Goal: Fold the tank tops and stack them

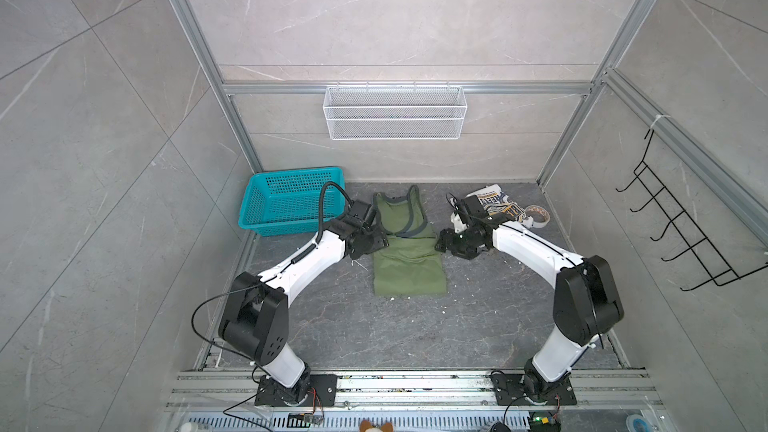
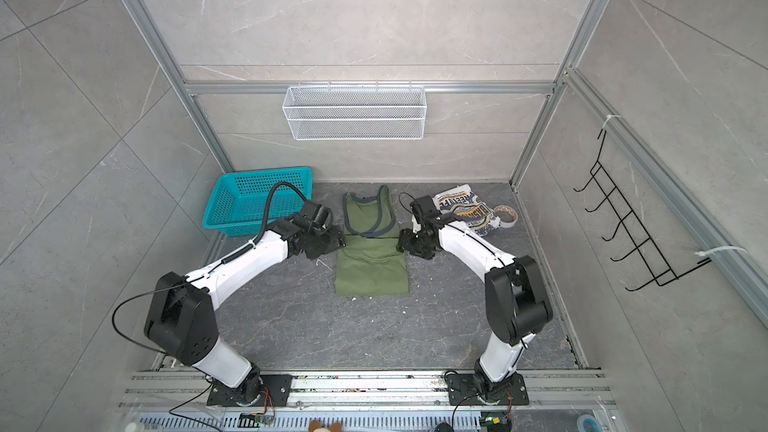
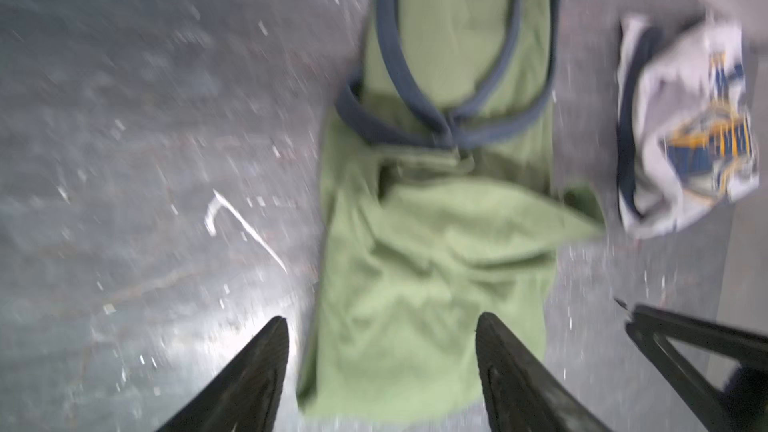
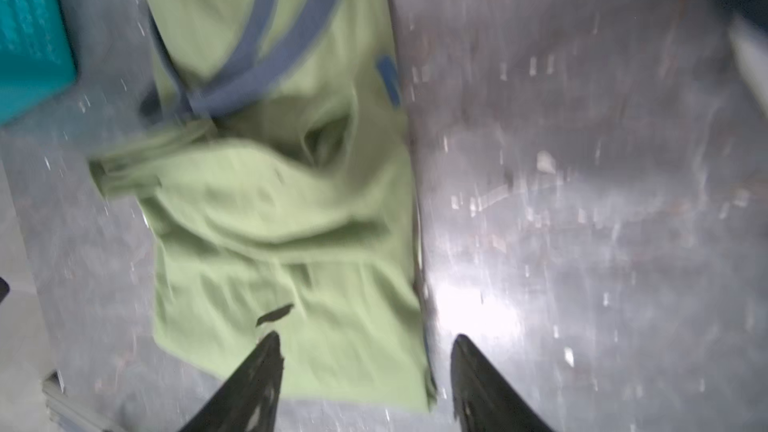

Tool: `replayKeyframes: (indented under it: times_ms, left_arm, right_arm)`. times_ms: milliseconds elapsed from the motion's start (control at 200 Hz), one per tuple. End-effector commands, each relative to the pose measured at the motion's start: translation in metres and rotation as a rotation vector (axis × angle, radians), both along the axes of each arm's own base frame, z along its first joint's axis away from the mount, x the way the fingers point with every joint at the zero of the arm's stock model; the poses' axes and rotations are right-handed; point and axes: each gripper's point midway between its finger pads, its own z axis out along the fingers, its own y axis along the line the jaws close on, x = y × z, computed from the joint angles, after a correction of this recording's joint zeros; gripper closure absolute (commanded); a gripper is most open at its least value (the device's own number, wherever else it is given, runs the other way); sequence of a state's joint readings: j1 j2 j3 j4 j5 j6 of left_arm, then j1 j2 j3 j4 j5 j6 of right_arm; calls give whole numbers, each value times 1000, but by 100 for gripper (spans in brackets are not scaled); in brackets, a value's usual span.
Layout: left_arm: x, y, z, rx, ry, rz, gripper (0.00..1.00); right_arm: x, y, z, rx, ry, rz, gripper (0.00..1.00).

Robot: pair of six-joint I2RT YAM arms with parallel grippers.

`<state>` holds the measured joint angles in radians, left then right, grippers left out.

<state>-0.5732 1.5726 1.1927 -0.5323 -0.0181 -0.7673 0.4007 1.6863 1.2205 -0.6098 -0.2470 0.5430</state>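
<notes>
Green top [image 1: 409, 270], between left hand [image 1: 374, 241], right hand [image 1: 444, 241]

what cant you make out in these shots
- white tank top: partly behind the right arm in both top views.
- Its print: blurred in the left wrist view.
- green tank top: one side edge under the left arm in both top views.
- teal basket: cut by the right wrist view's edge.
</notes>
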Motion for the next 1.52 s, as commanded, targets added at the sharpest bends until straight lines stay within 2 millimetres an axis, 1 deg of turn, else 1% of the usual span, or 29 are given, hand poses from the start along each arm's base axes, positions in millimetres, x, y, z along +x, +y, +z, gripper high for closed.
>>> replayKeyframes:
  times_ms: [0, 80, 155, 185, 314, 459, 519, 619, 704, 769, 838, 898, 1023, 1068, 1113, 1168, 1208, 1253, 1333, 1382, 1442, 1512]
  left_arm:
    - [-41, -7, -27, -8, 85, -67, 23]
    - [-58, -6, -35, -29, 100, -65, 21]
    - [-68, 2, -43, -38, 83, -36, 18]
    - [-72, 3, -46, -59, 75, -32, 17]
    - [-84, -4, -61, -145, 96, -41, 16]
    - [-86, -10, -74, -191, 115, -36, 17]
    - [-85, -12, -79, -193, 125, -34, 19]
    - [-84, -13, -89, -196, 140, -21, 25]
    - [-84, -14, -96, -190, 157, -18, 33]
    - [-84, -15, -101, -185, 167, -17, 37]
    - [-84, -14, -105, -174, 178, -13, 45]
    - [-84, -13, -109, -163, 181, -9, 51]
    - [-81, -9, -112, -137, 179, 2, 62]
    - [-80, -7, -113, -128, 172, 6, 68]
    - [-79, -5, -112, -115, 166, 14, 74]
    - [-78, -1, -112, -90, 168, 24, 83]
    - [-78, 3, -111, -72, 165, 31, 90]
    - [-77, 7, -108, -55, 154, 39, 94]
    - [-79, 18, -99, -20, 128, 61, 100]
    - [-80, 26, -95, 3, 115, 72, 100]
    - [-81, 30, -89, 15, 100, 73, 100]
    - [-83, 30, -83, 6, 96, 66, 100]
  right_arm:
    - [-36, 6, -10, 82, 58, 15, 34]
    - [-56, 7, -17, 131, 84, 17, 34]
    - [-68, 9, -23, 183, 91, 9, 34]
    - [-71, 10, -25, 199, 92, 6, 34]
    - [-77, 11, -40, 237, 114, -19, 33]
    - [-76, 14, -56, 246, 132, -39, 33]
    - [-75, 14, -62, 245, 141, -46, 34]
    - [-73, 16, -70, 252, 146, -56, 36]
    - [-74, 19, -76, 255, 166, -57, 41]
    - [-75, 20, -79, 257, 166, -57, 46]
    - [-76, 22, -82, 256, 172, -57, 50]
    - [-78, 24, -85, 255, 178, -55, 55]
    - [-76, 18, -86, 225, 168, -70, 67]
    - [-75, 15, -84, 203, 154, -73, 74]
    - [-74, 13, -80, 187, 140, -73, 78]
    - [-74, 11, -77, 174, 131, -65, 85]
    - [-73, 10, -75, 166, 125, -62, 89]
    - [-74, 8, -74, 150, 123, -57, 93]
    - [-76, -1, -71, 96, 110, -58, 97]
    - [-77, -5, -69, 79, 100, -59, 98]
    - [-78, -4, -66, 82, 91, -51, 99]
    - [-81, 1, -61, 90, 88, -25, 100]
